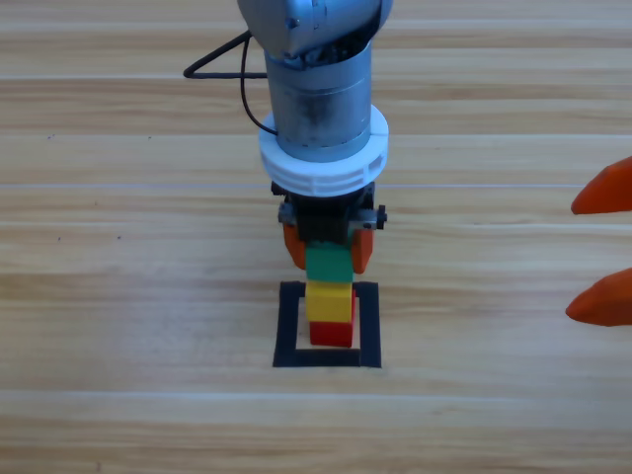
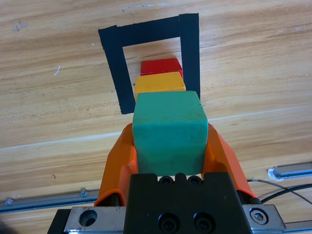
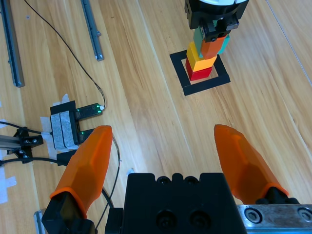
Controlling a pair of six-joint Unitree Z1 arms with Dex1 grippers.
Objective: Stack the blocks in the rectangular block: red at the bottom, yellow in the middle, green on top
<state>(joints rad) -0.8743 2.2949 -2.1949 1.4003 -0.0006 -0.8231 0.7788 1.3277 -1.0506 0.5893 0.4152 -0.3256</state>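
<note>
The red cube [image 1: 331, 334] sits on bare wood inside the black tape rectangle [image 1: 289, 326]. On it rests the yellow cube [image 1: 330, 301], and the teal-green cube [image 1: 329, 263] is held just above the yellow one. My left gripper [image 1: 328, 259] comes down from the top and is shut on the green cube. In the left wrist view the green cube [image 2: 168, 131] fills the space between the orange jaws, with yellow [image 2: 160, 83], red [image 2: 161, 66] and the tape [image 2: 113, 63] beyond. My right gripper [image 1: 600, 242] waits open at the right edge; its view shows the stack [image 3: 197, 56] far off.
A black cable [image 1: 227, 64] loops behind the left arm. In the right wrist view a taped black device [image 3: 73, 122], thin wires and metal rails [image 3: 92, 29] lie on the table away from the stack.
</note>
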